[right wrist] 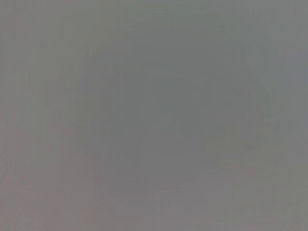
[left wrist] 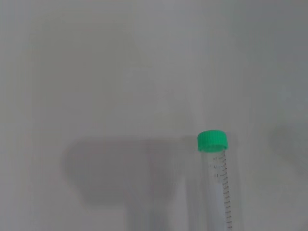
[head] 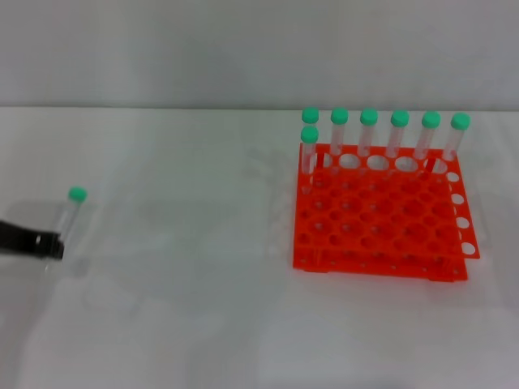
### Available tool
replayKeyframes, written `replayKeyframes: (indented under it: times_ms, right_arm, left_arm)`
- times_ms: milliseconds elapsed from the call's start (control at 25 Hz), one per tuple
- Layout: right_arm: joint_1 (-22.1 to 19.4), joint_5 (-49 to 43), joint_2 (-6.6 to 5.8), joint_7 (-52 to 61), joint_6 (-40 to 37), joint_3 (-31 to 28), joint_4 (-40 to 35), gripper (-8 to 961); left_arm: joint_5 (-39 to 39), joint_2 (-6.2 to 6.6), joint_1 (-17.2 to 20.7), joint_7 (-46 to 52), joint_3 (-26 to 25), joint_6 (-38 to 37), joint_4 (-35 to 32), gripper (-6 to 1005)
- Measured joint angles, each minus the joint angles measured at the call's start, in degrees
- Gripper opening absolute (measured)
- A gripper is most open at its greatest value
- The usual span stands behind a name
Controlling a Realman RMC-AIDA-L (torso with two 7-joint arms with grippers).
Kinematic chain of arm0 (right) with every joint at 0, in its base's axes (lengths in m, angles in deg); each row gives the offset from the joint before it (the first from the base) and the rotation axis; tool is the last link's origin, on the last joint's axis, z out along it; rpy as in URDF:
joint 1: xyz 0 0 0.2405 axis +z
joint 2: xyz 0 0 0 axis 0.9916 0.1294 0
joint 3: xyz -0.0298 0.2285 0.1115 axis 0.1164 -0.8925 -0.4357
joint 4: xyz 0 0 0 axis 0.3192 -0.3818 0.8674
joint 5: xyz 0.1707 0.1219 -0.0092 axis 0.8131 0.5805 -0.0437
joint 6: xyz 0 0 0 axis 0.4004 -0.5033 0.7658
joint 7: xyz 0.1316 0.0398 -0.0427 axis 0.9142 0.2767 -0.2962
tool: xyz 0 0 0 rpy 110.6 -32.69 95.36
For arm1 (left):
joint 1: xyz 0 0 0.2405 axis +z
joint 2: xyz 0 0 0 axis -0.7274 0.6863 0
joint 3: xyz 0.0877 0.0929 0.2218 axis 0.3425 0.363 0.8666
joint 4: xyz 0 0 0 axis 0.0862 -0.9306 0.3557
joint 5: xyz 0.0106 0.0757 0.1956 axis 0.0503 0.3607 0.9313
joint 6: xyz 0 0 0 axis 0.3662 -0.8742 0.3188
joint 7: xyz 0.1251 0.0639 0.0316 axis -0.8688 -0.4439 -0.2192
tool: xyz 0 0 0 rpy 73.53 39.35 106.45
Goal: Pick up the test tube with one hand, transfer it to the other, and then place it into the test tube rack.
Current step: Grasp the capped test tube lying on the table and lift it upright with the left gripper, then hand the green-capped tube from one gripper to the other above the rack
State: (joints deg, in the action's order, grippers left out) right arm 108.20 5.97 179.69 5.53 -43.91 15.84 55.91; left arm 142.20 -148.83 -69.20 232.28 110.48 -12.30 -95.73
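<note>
Tube (head: 71, 207) sits way over on my left side of the table (head: 186, 308), well apart from the rack (head: 381, 215). On the head cam its long axis runs a bit tilted, green cap (head: 77, 194) at the far end pointing away from me and slightly toward the rack, clear body coming back toward the left gripper (head: 49, 245). I can't really tell if it's lying flat or lifted off the surface. The left wrist cam shows the same tube (left wrist: 219, 185), cap (left wrist: 212, 140) out front, with printed scale marks down one side and a soft shadow beside it on the white top.

Only the black tip of the left gripper pokes in from the edge, right at the tube's lower end. It looks like it's at the tube, but I can't tell whether the fingers are spread or clamped.

The rack is orange-red, on my right, with seven capped tubes (head: 369, 134) standing upright: six along the back row and one at the far-left corner, a row nearer.

My right gripper isn't visible anywhere; its wrist cam is just blank grey.
</note>
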Motion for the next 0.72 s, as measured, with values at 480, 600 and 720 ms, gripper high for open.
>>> replayKeyframes:
  times_ms: [480,600,720]
  right_arm:
    - [-0.1,0.0,0.06,1.8,-1.6,0.0,-0.2,876]
    - [-0.2,0.0,-0.13,7.2,-1.5,0.1,-0.2,876]
    - [-0.3,-1.2,-0.59,13.5,-1.8,0.4,-0.5,876]
  left_arm:
    - [2.9,-0.12,-0.8,0.0,12.1,11.8,-4.6,179]
    - [3.5,-0.11,-0.9,0.0,15.5,16.9,-4.9,179]
    - [3.5,-0.12,-1.3,-0.6,16.3,20.7,-3.7,179]
